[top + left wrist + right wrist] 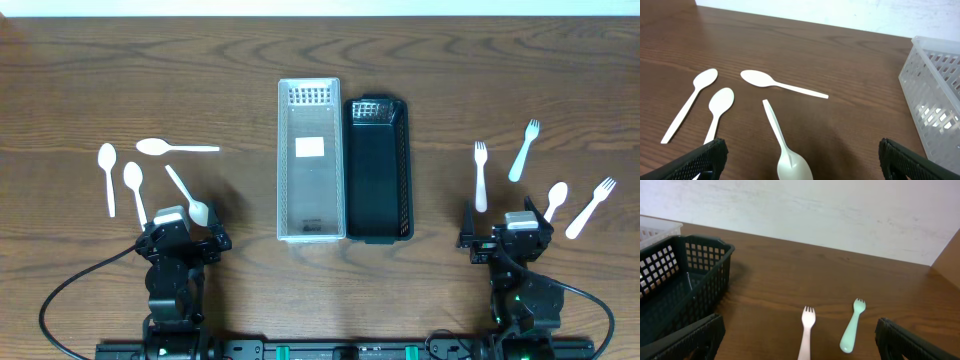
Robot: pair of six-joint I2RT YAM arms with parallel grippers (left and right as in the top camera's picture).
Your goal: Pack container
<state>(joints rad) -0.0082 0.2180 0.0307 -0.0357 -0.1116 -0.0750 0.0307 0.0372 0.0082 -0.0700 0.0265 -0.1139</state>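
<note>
A clear plastic basket and a black basket stand side by side mid-table. Several white spoons lie at the left: one crosswise, two upright, one slanted. The slanted spoon lies below and ahead of my left gripper's open fingers. Forks lie at the right: a white one, a mint one and another white one, with a white spoon among them. My right gripper is open above the white fork, next to the mint fork.
Both arm bases sit at the table's near edge, left and right. A white wall lies beyond the table's far edge. The black basket's wall is close to my right gripper's left finger.
</note>
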